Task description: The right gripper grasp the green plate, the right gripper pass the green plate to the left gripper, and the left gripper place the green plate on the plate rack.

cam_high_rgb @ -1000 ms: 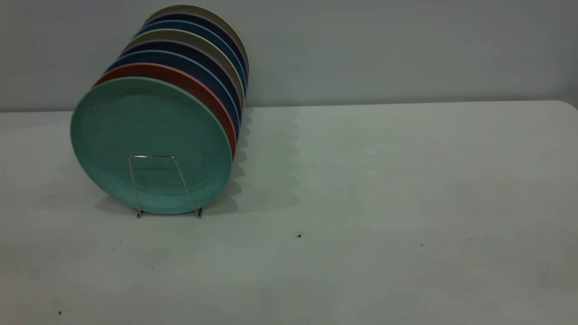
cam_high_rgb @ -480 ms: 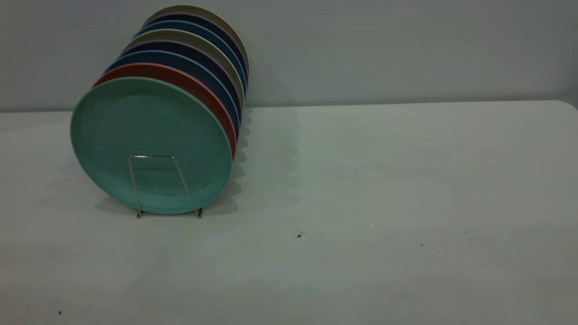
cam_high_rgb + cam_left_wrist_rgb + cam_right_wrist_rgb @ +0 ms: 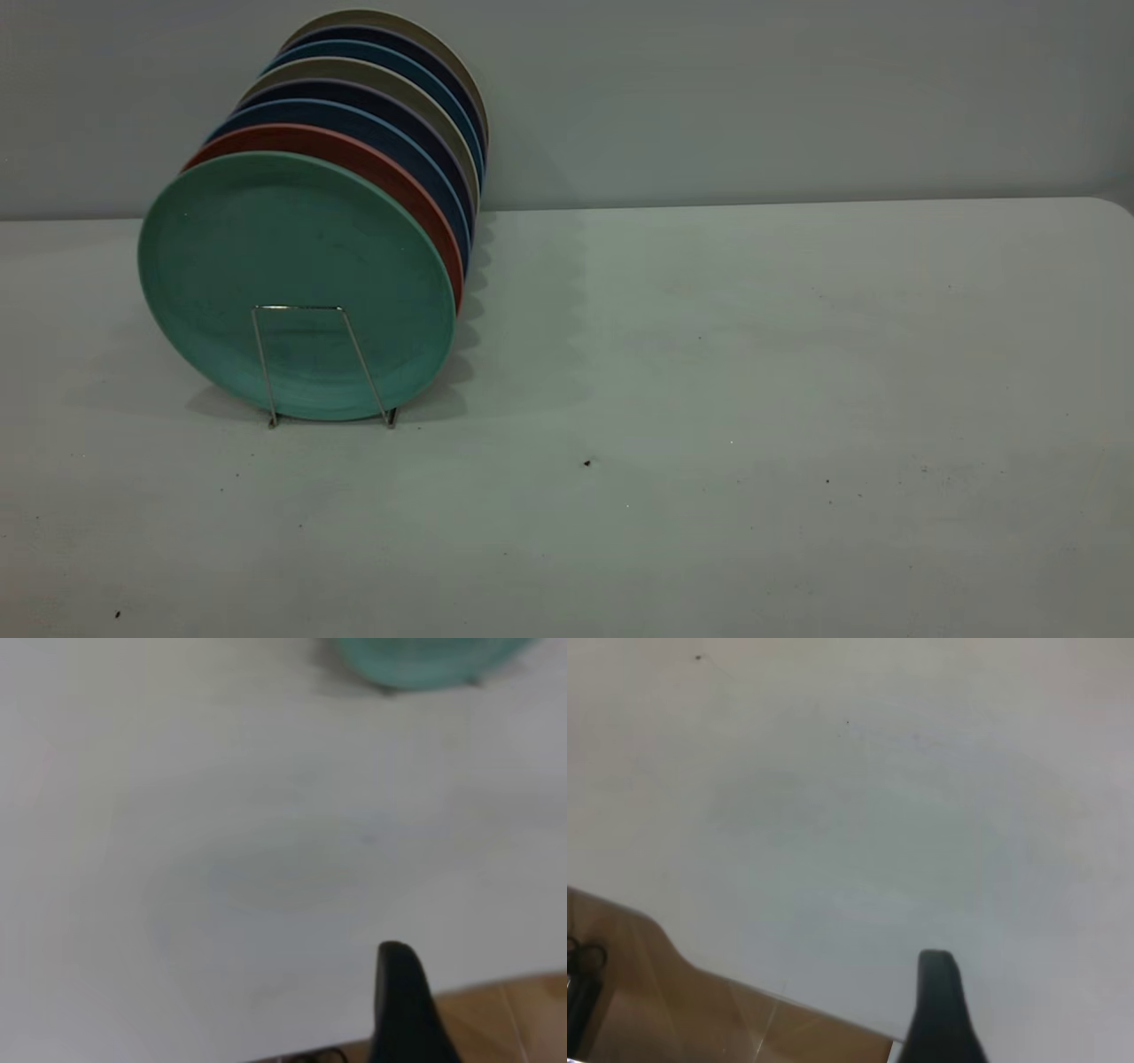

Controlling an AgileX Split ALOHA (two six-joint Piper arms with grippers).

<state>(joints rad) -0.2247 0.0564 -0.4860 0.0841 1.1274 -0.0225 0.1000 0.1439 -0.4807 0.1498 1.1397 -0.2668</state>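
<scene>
Green plate point(image 3: 297, 275) stands on edge at the front of the plate rack point(image 3: 321, 365), leaning back against a salmon-pink plate point(image 3: 354, 159), w/ dark blue plates point(image 3: 390, 142) and beige ones stacked behind; front wire loop crosses its lower face. Rack sits at the exterior view's left side of the white table point(image 3: 753, 354), near the back wall. Judged by where things lie, placement looks done; no grasp in hand. Handling, as judgement: matte plastic, likely light and stiff, not fragile, low raised rim the only practical hold; a pinch on the upper free rim, away from the wire loop, would suit best; the smooth face may slip if taken flat. Obstructions: the pink plate touches or sits just behind, so a finger going behind the rim has little room; the wire loop blocks the lower edge; rack is narrow, so a sideways shove could tip the row. Rest of table bare save small dark specks. Left gripper point(image 3: 403, 1001): only one black finger shows in its wrist view, over the table's near edge, plate's lower rim far off; spread or pressed together cannot be told. Right gripper point(image 3: 939, 1001): same, one finger over the table edge, holding nothing visible; state cannot be told. Neither arm appears in exterior view.
</scene>
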